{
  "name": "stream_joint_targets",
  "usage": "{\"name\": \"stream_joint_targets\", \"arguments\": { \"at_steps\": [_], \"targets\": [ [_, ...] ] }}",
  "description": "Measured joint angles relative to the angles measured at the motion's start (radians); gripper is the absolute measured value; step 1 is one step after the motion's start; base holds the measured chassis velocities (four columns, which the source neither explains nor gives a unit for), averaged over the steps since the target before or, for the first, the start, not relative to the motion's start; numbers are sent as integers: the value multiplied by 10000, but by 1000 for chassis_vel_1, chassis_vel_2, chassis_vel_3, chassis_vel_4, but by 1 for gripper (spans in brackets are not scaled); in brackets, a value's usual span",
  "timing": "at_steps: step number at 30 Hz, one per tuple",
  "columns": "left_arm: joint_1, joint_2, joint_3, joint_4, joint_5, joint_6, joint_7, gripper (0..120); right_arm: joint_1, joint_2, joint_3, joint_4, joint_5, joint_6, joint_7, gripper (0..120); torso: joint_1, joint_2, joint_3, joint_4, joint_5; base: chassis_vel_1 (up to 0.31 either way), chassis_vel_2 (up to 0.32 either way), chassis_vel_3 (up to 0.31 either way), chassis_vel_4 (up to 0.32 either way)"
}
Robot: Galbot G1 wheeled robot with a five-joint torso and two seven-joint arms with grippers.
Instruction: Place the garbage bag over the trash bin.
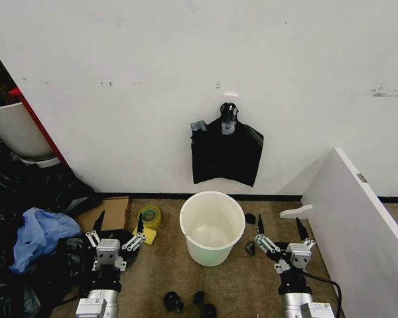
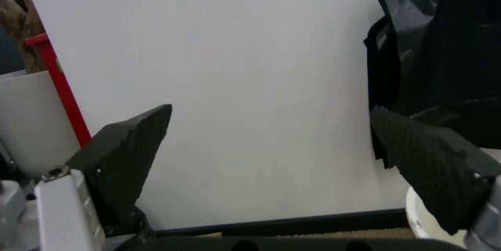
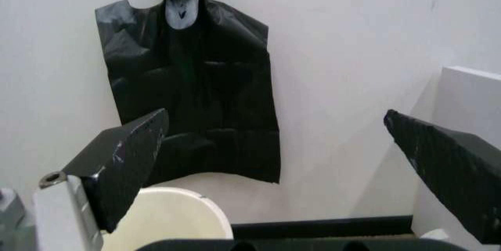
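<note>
**Bin bare, both grippers waiting high with jaws apart**

The trash bin [image 1: 212, 227], a small round off-white plastic bucket tapering down to a pale greenish base, is standing upright on the brown carpet near the white wall [image 1: 186, 73], mouth open, nothing draped over it. Directly above and behind the bin, a flat black glossy plastic bag bundle [image 1: 225, 156], knotted at its top, is hanging against the wall; its lower edge is ending above the bin's rim, not touching it.

Left gripper [image 1: 118, 229] is hovering just left of the bin, fingers spread wide, holding nothing. Right gripper [image 1: 280, 232] is hovering just right of the bin, fingers also spread wide, empty. Both are pointing toward the wall.

Left of the bin: a yellow tape roll [image 1: 148, 216], a flat piece of cardboard [image 1: 113, 212], then a heap of dark bags with blue plastic [image 1: 36, 235]. A white board [image 1: 358, 218] is standing upright right of the bin, past the right gripper.
</note>
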Motion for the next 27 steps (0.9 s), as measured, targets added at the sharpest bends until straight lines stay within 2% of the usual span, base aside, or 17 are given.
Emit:
{"name": "stream_joint_targets", "arguments": {
  "at_steps": [23,25,27],
  "targets": [
    [-16,-48,-28,124,-16,-44,32,100,520,-288,-147,-200,630,-451,18,100,0,0,0,-2,0,0,0,0,0],
    [-17,-45,-35,169,-16,-59,36,100,775,-486,-237,-209,1101,-658,-31,100,0,0,0,-2,0,0,0,0,0],
    [-52,-2,-70,224,-30,-74,38,100,1336,-813,-326,-215,2289,-1069,-225,100,1,0,0,0,1,0,0,0,0]
  ]
}}
